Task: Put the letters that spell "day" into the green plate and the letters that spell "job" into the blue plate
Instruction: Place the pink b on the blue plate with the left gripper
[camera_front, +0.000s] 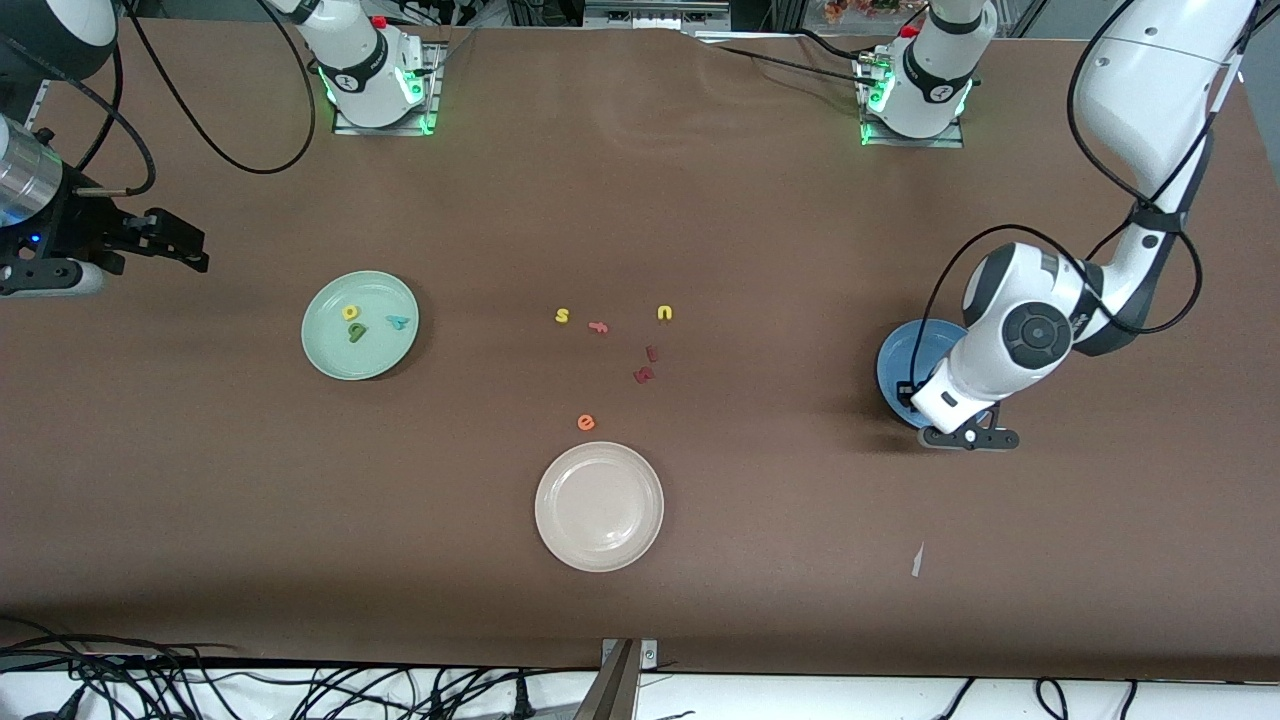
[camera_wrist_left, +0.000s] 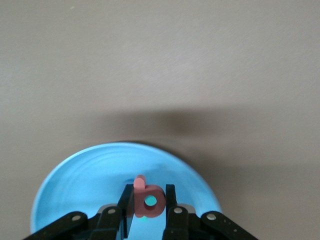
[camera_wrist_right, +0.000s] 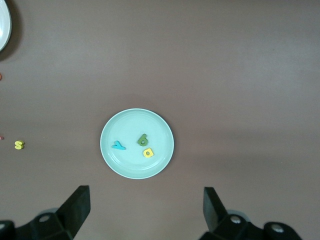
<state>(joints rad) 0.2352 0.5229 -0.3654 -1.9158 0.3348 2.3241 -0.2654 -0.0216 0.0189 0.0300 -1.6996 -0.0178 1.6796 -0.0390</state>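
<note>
Three letters, d, a and y, in the plate toward the right arm's end of the bench. Mid-bench, loose letters: s, f, u in a row, two more nearer the camera, e nearer still. Third plate just nearer than e. Letter b pinched in left tool over second plate toward the left arm's end.
</note>
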